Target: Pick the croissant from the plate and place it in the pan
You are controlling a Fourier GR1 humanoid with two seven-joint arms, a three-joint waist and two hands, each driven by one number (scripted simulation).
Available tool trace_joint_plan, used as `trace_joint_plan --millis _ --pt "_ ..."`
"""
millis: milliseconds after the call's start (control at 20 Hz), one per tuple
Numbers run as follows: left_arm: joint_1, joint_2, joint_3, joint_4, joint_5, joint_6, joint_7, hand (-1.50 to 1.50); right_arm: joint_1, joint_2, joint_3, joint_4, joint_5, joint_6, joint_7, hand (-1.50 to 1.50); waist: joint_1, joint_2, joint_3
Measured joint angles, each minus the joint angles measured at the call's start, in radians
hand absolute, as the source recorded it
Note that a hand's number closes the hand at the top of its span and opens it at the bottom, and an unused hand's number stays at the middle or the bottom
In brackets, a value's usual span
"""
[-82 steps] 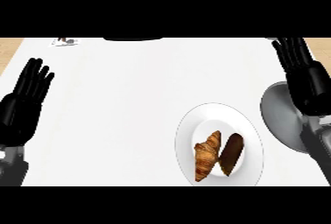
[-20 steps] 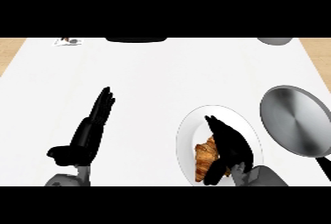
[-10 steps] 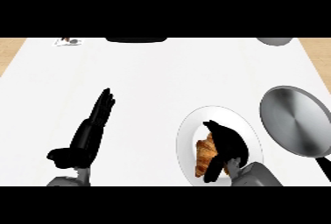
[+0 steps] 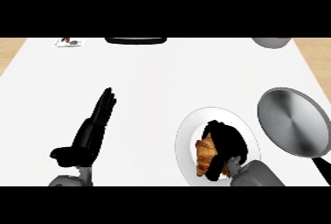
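Observation:
A golden croissant [image 4: 205, 154] lies on the white plate [image 4: 188, 131] at the lower right of the counter. My right hand [image 4: 226, 139] is down on the plate, its fingers curled against the croissant's right side and its thumb [image 4: 231, 164] at the croissant's near end. That hand hides whatever lies on the plate beside the croissant. The round grey pan [image 4: 294, 121] stands just right of the plate, its dark handle [image 4: 322, 164] pointing toward me. Far to the left, my left hand [image 4: 91, 131] rests on the counter, open with straight fingers.
A dark flat object [image 4: 135, 40] sits at the counter's far edge. A grey bowl [image 4: 271, 41] is at the far right corner and a small item [image 4: 70, 42] at the far left. Bare white counter lies between my hands.
My right hand's fingers have curled in and drawn back over the plate, closing against the croissant. The croissant, plate, pan and left hand have stayed where they were.

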Motion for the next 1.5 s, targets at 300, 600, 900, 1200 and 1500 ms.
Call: trace_joint_plan --millis 300,600,900,1200,1500 --pt "0.015 -0.004 0.006 -0.026 -0.007 -0.009 0.01 0.0 0.001 -0.003 -0.021 0.001 0.082 -0.044 -0.063 1.5 0.002 0.006 0.007" --pt "0.021 0.012 0.036 -0.022 0.006 -0.033 0.011 0.0 0.056 -0.002 0.001 -0.155 0.201 -0.126 -0.007 1.5 -0.005 0.014 0.012" --pt "0.035 -0.005 0.027 -0.002 -0.008 -0.028 -0.015 0.0 0.127 0.013 0.072 -0.365 0.37 -0.225 0.08 1.5 -0.012 0.014 0.014" --pt "0.041 -0.006 0.026 -0.038 -0.007 -0.03 0.009 0.0 0.142 0.024 0.072 -0.571 0.512 -0.282 0.162 1.5 -0.01 0.015 0.015" --pt "0.015 -0.019 0.032 -0.017 -0.011 -0.032 0.011 0.0 0.216 0.025 -0.018 -0.684 0.506 -0.354 0.171 1.5 -0.008 0.018 0.015"
